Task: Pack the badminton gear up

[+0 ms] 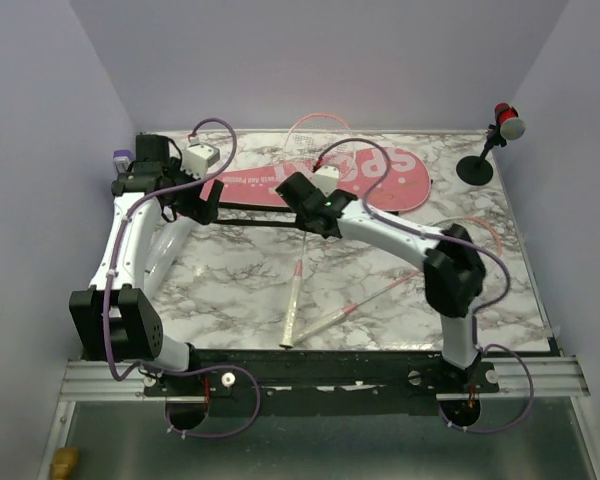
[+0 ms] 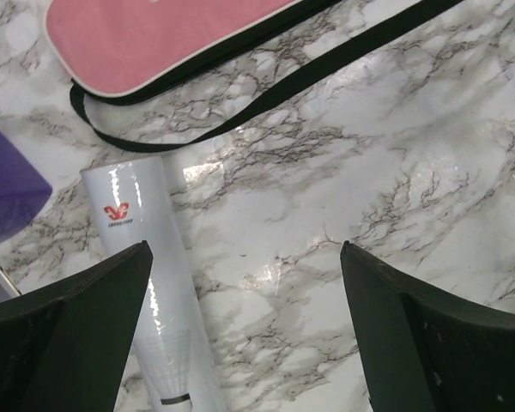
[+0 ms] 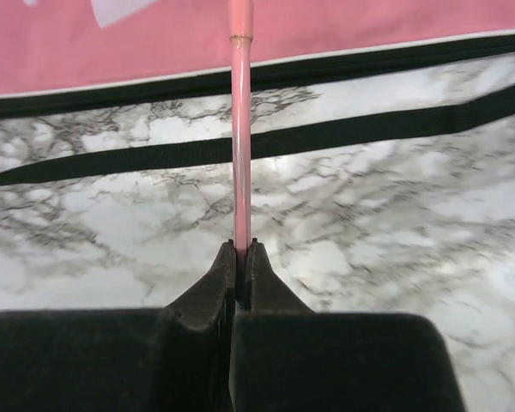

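Observation:
The pink-and-black racket bag (image 1: 365,175) lies flat at the back of the table, its black strap (image 3: 266,139) trailing in front. My right gripper (image 3: 240,245) is shut on the thin pink shaft of one racket (image 3: 240,129). That racket's white handle (image 1: 292,312) points toward me and its head (image 1: 315,128) reaches over the bag. The second racket (image 1: 365,305) lies on the table to the right. My left gripper (image 2: 245,247) is open and empty above the marble, just right of the white tube (image 2: 146,257). A shuttlecock (image 2: 170,365) shows through the tube's wall.
A small purple box (image 2: 9,184) sits at the far left beside the tube. The red-and-grey microphone (image 1: 507,121) on its black stand (image 1: 476,170) is at the back right corner. Walls close in the left, back and right sides.

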You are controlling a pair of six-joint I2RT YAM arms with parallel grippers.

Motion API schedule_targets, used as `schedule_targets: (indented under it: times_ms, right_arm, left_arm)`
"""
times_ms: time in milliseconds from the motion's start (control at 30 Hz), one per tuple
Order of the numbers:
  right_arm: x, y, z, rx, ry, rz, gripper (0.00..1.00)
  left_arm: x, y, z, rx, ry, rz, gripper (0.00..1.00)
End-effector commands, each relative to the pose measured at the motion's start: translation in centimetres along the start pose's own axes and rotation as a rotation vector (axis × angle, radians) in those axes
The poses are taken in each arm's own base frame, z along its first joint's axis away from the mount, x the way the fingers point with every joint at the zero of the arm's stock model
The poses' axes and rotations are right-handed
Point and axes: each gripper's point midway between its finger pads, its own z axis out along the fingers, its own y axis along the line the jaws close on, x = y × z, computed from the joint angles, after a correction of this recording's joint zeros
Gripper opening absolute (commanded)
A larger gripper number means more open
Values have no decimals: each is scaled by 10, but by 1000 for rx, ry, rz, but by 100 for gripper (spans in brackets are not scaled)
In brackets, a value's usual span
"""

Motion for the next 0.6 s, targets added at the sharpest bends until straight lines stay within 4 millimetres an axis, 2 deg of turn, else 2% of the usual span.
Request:
schedule_targets:
  times_ms: [0,133,233,367,567]
  right_arm:
    - [-34,-47,-63,8,-77,46,0]
    - [-6,-96,-82,66,-20,73,1]
    - [14,-129,-91,118,11,100,1]
    - [30,-157,-100,146,21,149,1]
    - [36,-181,-110,192,8,186,1]
  left_arm:
    - [-24,-23,12,3,-15,189,99]
    - [-45,-43,37,73,32,326,99]
    - [-51,-52,68,137,101,446,99]
    - [-61,-55,102,199,134,607,99]
    - [-72,-74,147,239,158,847,99]
